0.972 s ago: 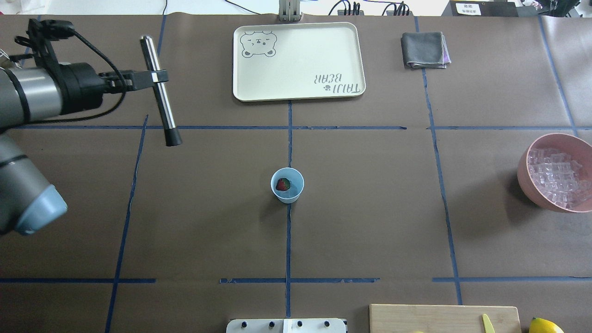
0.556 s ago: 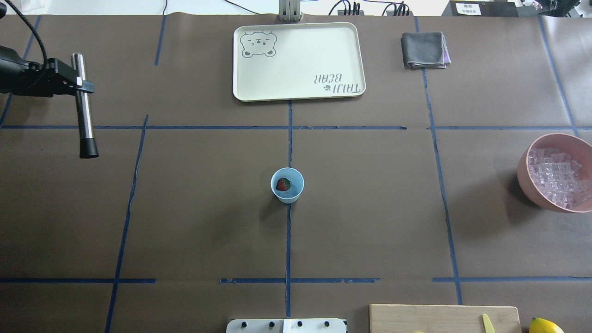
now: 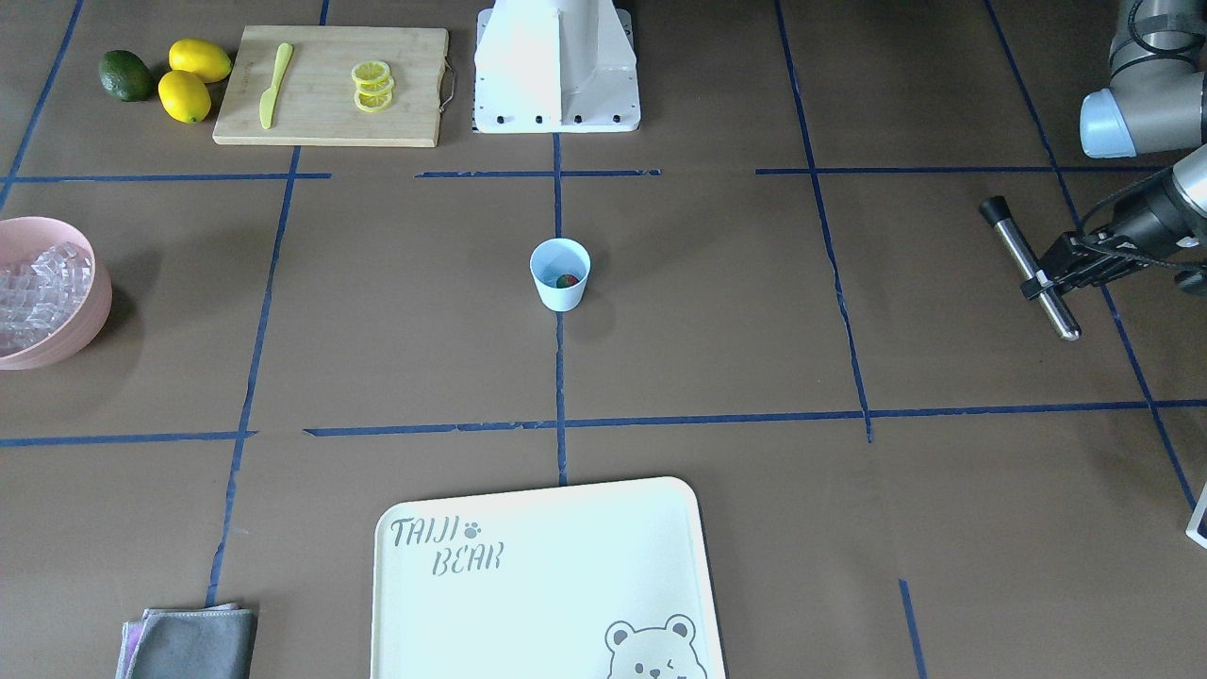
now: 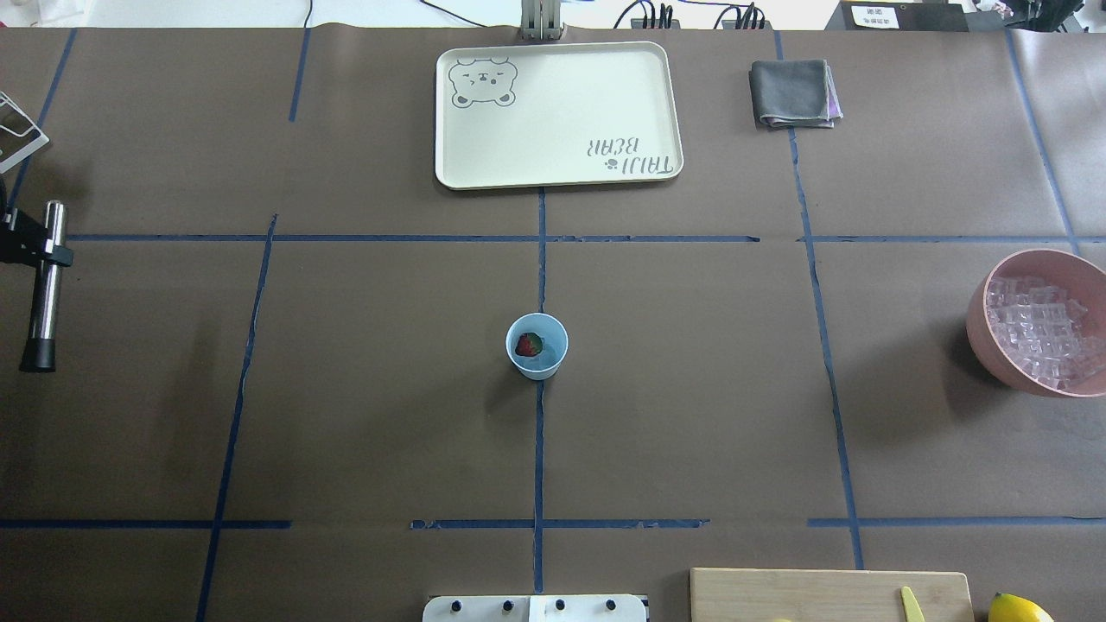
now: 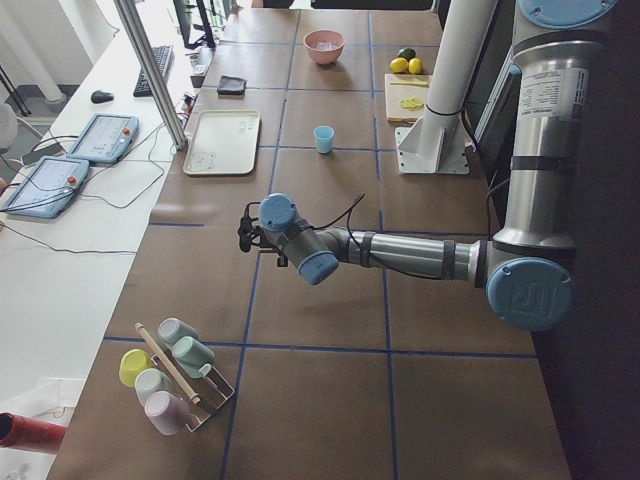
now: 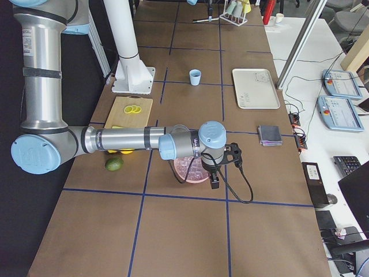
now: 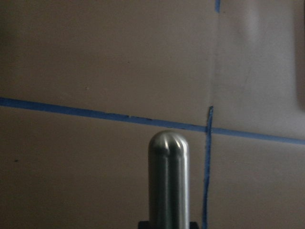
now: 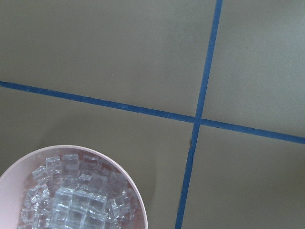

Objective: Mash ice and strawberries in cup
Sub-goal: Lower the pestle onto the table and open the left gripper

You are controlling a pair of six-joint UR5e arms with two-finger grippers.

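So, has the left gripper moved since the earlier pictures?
Yes. The left gripper, holding the pestle, moved toward the view's left edge, farther from the tray.

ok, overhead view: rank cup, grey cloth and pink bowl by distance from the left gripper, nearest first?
1. cup, table centre, nearest the left gripper, which holds the metal muddler at the left edge.
2. grey cloth, far side, right of centre.
3. pink bowl, right edge.

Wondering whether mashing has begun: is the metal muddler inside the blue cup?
No, the left pincer holds the muddler far off to the side, well apart from the cup.
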